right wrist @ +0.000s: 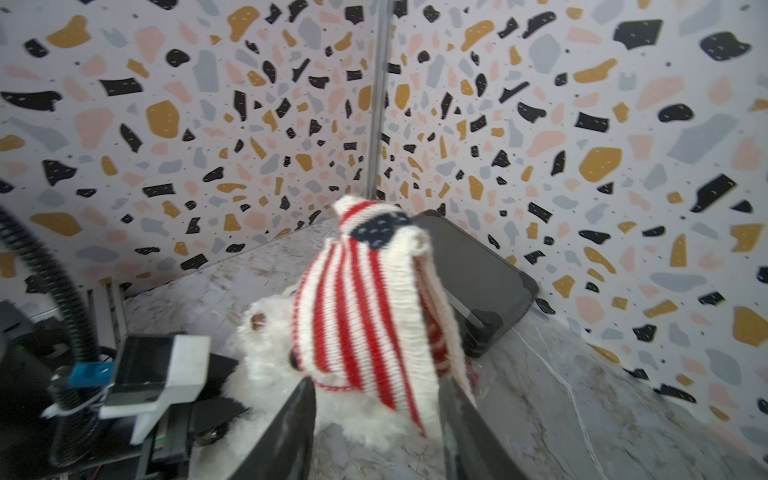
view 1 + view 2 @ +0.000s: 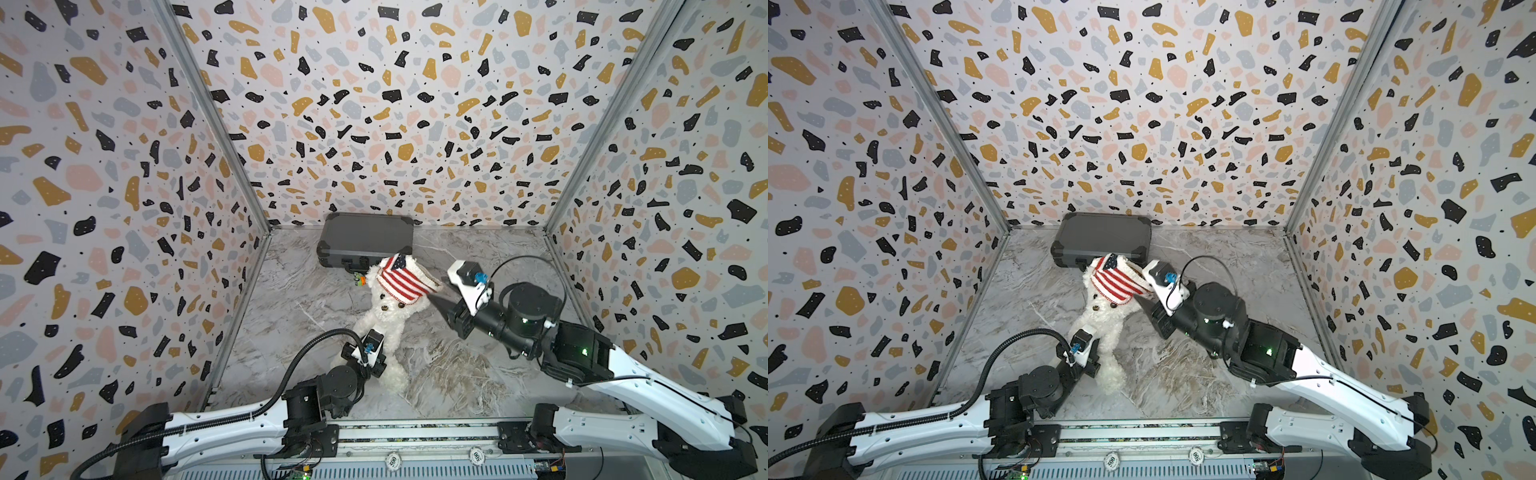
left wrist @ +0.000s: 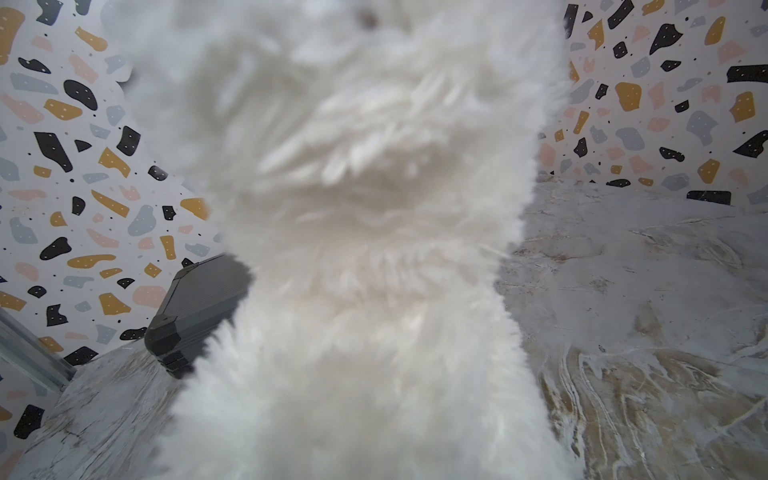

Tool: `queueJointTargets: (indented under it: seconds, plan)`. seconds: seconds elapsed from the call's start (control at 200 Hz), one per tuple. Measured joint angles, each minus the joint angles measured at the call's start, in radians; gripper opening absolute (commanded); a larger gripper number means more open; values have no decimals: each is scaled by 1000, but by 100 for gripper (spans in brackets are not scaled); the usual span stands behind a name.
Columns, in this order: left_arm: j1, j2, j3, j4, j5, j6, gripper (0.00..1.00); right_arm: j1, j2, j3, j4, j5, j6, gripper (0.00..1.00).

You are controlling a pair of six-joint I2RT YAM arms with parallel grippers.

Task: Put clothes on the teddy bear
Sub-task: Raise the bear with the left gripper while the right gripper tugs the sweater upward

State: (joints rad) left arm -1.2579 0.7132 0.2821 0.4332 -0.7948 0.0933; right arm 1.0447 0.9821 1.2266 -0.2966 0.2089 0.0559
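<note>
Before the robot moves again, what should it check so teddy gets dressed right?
1. The flag jumper sits on the head of the teddy bear: ok.
2. Jumper pulled down onto the body: not ok, it covers only the top of the head.
3. The right tool is around the hem: ok, jaws apart, hem between them.
4. The left tool grips the bear: cannot tell, fur hides it.
5. The grey case is clear of the bear's head: cannot tell.

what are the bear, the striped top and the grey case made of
The teddy bear looks like white plush: long fluffy pile, likely synthetic. The striped top is knitted yarn, matte, with visible stitches. The grey case seems hard plastic or metal: ridged matte lid, corner caps.
</note>
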Motion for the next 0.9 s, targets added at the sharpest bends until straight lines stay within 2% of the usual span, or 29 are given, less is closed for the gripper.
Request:
queueJointTargets:
  seconds: [0.13, 0.285, 0.616, 0.901]
  plan:
    - [0, -6, -1, -3, 0, 0, 0, -184, 44, 93, -44, -113, 45, 36]
    - [0, -13, -2, -5, 0, 0, 0, -288, 131, 173, -94, -255, 51, 29]
    - [0, -23, -14, -7, 0, 1, 0, -319, 295, 217, -170, -452, 25, 25]
    - [0, -40, -16, -13, 0, 0, 0, -313, 310, 224, -175, -560, 16, 23]
